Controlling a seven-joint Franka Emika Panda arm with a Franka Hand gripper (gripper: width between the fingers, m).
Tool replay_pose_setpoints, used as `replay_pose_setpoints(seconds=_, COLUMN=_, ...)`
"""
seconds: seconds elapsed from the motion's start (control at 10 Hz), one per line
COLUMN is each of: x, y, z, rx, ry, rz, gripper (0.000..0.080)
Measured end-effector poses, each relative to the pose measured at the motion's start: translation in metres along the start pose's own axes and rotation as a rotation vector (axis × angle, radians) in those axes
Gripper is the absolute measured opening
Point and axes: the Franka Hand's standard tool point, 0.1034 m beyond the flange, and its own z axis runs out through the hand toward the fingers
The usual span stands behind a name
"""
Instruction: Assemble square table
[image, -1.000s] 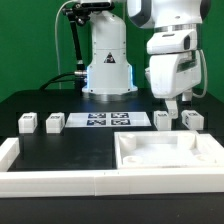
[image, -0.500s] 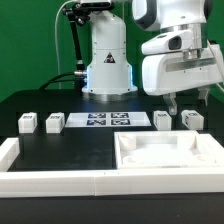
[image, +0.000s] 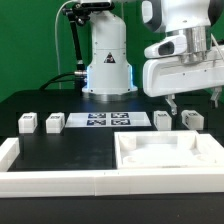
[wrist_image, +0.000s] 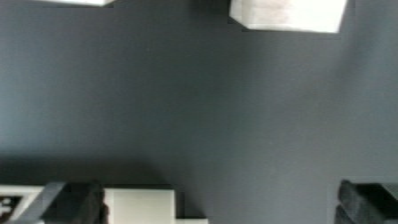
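My pincer hangs released, fingers wide and holding nothing, seemingly above a white leg near the tabletop.

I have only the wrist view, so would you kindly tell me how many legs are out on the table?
Observer: Four legs stand in a row, two on each side of the marker board.
Operator: Thank you; where is the tabletop?
Observer: The square tabletop lies rim-up in front of the legs on the exterior view's right, apart from them.
Operator: And the claw?
Observer: The claw hangs open above those same two legs, holding nothing.
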Motion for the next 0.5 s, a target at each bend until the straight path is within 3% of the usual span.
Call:
replay_pose_setpoints(seconds=0.2, x=-0.001, y=-0.001, z=0.000, rx=0.004, ry=-0.002, rz=0.120, gripper=0.0649)
replay_pose_setpoints(seconds=0.4, x=-0.022, y=-0.017, z=0.000, rx=0.001, ry=-0.025, rz=0.142, gripper=0.0649)
replay_pose_setpoints(seconds=0.5, x=-0.023, y=-0.016, z=0.000, rx=-0.003, ry=-0.044, rz=0.120, gripper=0.0649)
